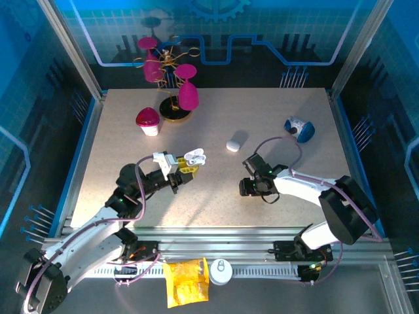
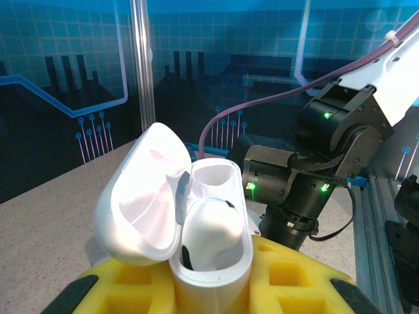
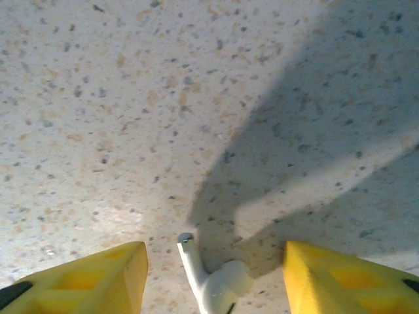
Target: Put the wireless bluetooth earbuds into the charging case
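Your right gripper (image 3: 216, 278) straddles a loose earbud (image 3: 230, 282), open, holding nothing; closing off-centre could flick it away. Your left gripper (image 1: 185, 168) clamps the open case (image 2: 215, 288).

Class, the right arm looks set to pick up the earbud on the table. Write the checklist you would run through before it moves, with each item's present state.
1. Lid of the charging case open: ok.
2. Left gripper shut on the case: ok.
3. A socket free: ok. The empty socket sits behind the seated earbud.
4. Right gripper open: ok.
5. Loose earbud between the right fingers: ok. It lies on the table, touching neither finger.
6. Loose earbud matches the free socket's side: cannot tell.
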Robot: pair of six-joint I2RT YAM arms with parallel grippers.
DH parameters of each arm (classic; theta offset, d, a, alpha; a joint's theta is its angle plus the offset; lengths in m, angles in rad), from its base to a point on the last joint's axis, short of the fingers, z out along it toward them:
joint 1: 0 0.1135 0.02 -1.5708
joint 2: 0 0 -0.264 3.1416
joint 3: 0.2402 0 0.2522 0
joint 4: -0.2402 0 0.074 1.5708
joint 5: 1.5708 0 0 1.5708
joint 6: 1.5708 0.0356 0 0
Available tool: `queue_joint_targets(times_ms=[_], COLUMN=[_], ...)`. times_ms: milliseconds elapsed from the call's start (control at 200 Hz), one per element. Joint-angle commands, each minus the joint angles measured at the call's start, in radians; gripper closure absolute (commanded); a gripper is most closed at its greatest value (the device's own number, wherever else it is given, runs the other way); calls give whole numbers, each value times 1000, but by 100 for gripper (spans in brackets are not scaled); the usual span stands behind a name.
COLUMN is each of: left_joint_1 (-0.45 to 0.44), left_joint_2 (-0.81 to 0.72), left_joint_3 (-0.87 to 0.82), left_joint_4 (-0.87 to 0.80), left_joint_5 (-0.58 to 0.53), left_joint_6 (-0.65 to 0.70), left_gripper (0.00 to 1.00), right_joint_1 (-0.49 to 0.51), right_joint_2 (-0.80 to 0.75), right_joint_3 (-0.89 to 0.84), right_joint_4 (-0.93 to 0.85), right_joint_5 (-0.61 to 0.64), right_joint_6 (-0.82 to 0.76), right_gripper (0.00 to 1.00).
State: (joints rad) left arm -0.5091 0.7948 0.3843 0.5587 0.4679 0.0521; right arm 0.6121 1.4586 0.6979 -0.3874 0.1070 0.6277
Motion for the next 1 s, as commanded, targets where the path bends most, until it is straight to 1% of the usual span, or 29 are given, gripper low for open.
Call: queue_joint_targets(times_ms=[0,300,455,585,660,775,891,996], left_joint_1=[-8,-8,-8,-7,-7,-7,-7,-8], left_joint_2=[8,9,9,11,8,-6,-20,-22], left_joint_3=[21,24,25,22,21,18,20,23], left_joint_4=[43,44,47,48,44,31,15,12], left_joint_5=[20,20,20,21,20,15,11,10], left_joint_6=[-3,-3,-1,-1,-3,-3,3,8], left_gripper=[84,84,84,84,84,84,84,84], right_joint_1=[10,63,64,67,81,97,95,75], right_joint_2=[-20,-49,-33,22,36,-2,-41,-17], right_joint_3=[-16,1,16,50,73,94,101,109], right_joint_4=[20,14,35,42,45,36,18,31], right_joint_5=[-89,-111,-218,-326,-349,-311,-214,-172], right_joint_6=[42,69,31,-18,-42,-73,-121,-168], right_gripper=[44,46,46,46,46,46,45,42])
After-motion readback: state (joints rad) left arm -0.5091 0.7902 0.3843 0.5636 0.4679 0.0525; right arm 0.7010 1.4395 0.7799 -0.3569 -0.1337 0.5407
